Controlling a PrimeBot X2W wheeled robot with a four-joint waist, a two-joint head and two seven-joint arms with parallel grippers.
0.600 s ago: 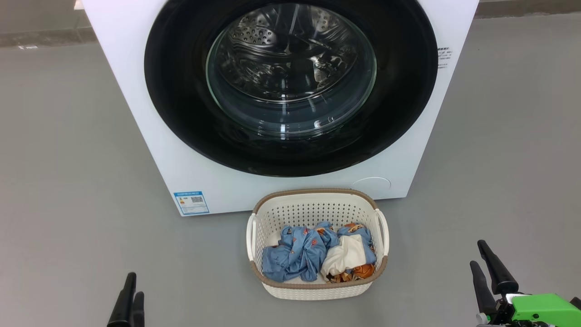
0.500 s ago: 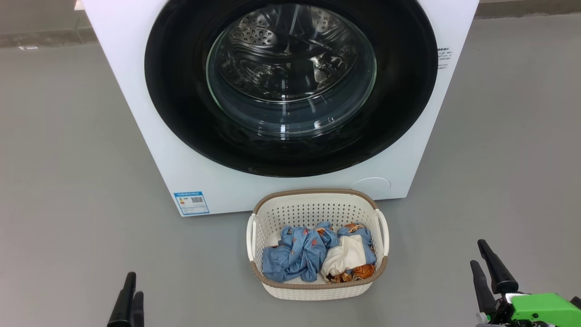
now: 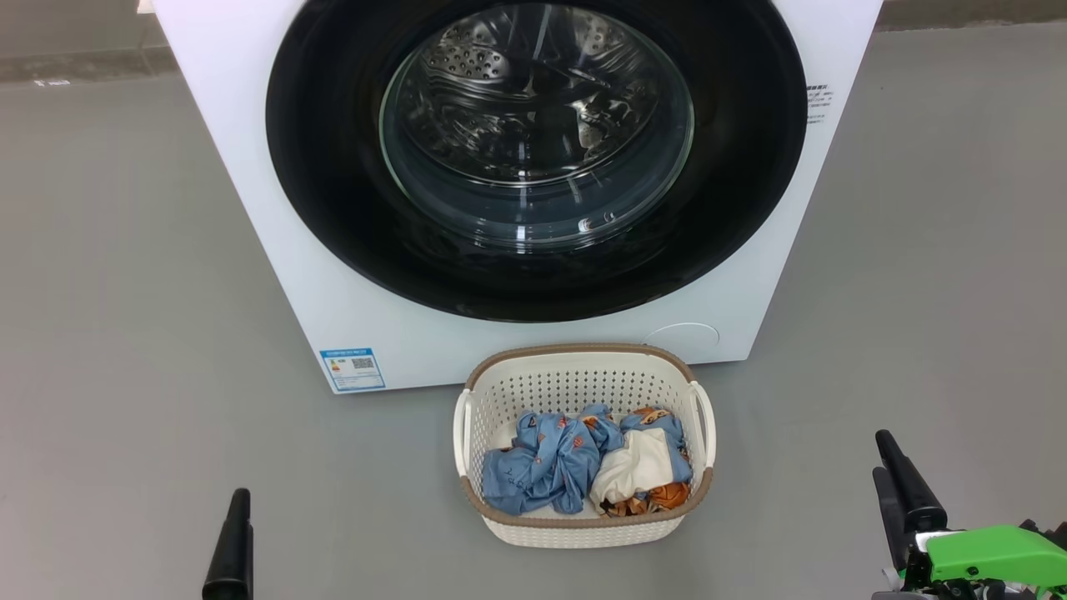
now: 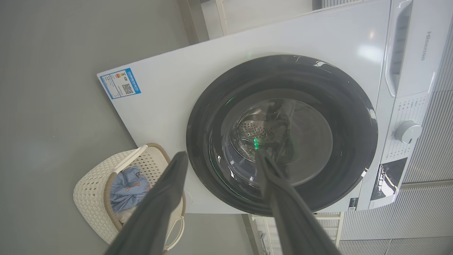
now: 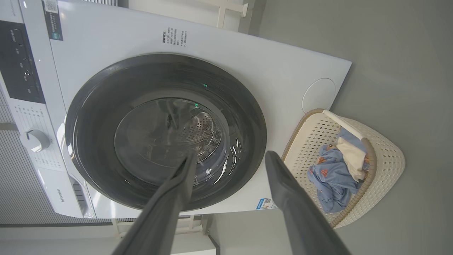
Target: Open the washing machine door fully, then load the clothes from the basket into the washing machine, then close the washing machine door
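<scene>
The white washing machine [image 3: 275, 250] stands straight ahead, and its washing machine door [image 3: 333, 208], a black rim around a glass bowl, lies shut against the front. On the floor just before it sits the cream basket [image 3: 583, 354], with the light-blue, cream and orange clothes [image 3: 550, 467] piled inside. My left gripper [image 3: 233, 533] hangs low at the left, well clear of the basket. Its fingers stand apart and empty in the left wrist view, left gripper [image 4: 222, 154]. My right gripper [image 3: 880, 454] sits low at the right, also open and empty, right gripper [image 5: 230, 154].
Bare grey floor [image 3: 125, 333] spreads on both sides of the machine and basket. A blue label sticker [image 3: 353, 369] marks the machine's lower left front. The control panel and dial [image 4: 407, 131] sit at the machine's top.
Both wrists have turned slightly: the left gripper's two fingers now line up as one in the head view. The head view has shifted a touch. Door, basket and clothes are unmoved.
</scene>
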